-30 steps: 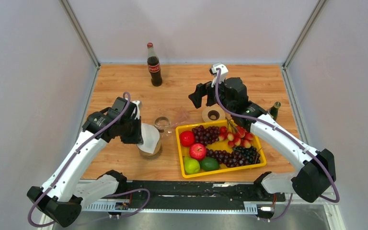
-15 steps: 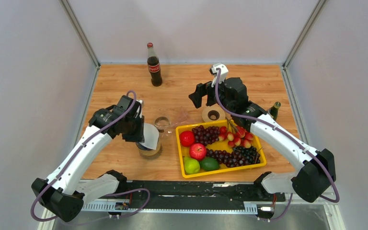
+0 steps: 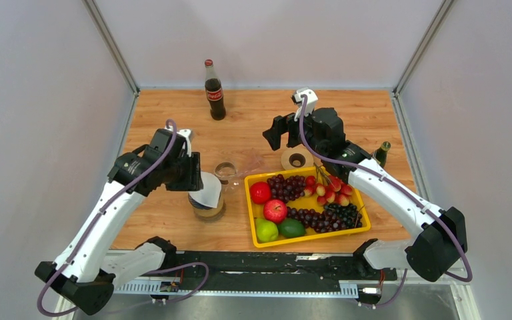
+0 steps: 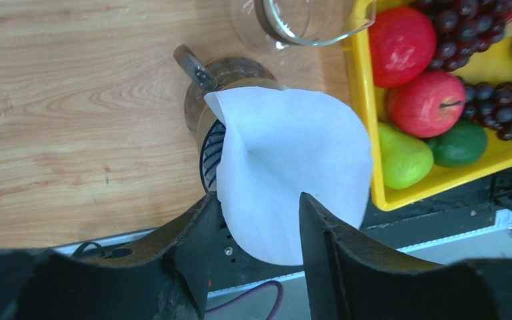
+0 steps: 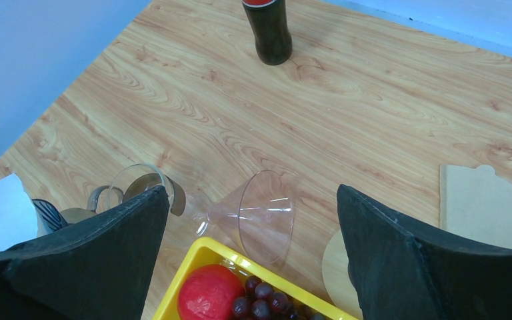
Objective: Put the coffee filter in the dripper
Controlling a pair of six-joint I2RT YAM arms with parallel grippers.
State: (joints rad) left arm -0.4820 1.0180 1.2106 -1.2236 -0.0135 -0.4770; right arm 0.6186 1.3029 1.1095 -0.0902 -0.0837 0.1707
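Observation:
A white paper coffee filter [image 3: 207, 191] rests tilted in the mouth of a blue-striped dripper [image 3: 208, 208] left of the fruit tray. In the left wrist view the filter [image 4: 293, 160] covers most of the dripper [image 4: 208, 150], and only a striped edge shows. My left gripper [image 3: 190, 175] is just above and left of the filter. Its jaws [image 4: 259, 200] are apart, with the filter's lower edge showing between them, and I see no pinch. My right gripper [image 3: 277, 133] is open and empty, high over the table's middle [image 5: 253, 253].
A clear plastic cone [image 5: 263, 213] lies on its side beside a glass cup [image 5: 137, 187]. A yellow fruit tray [image 3: 310, 235] is at front centre. A brown filter stack [image 5: 487, 207], a wooden ring [image 3: 297, 159], a cola bottle [image 3: 214, 90] and a green bottle [image 3: 381, 153] stand behind.
My left gripper has moved up slightly and is opening, still close to the filter. The filter stays on the dripper. The right arm has not moved.

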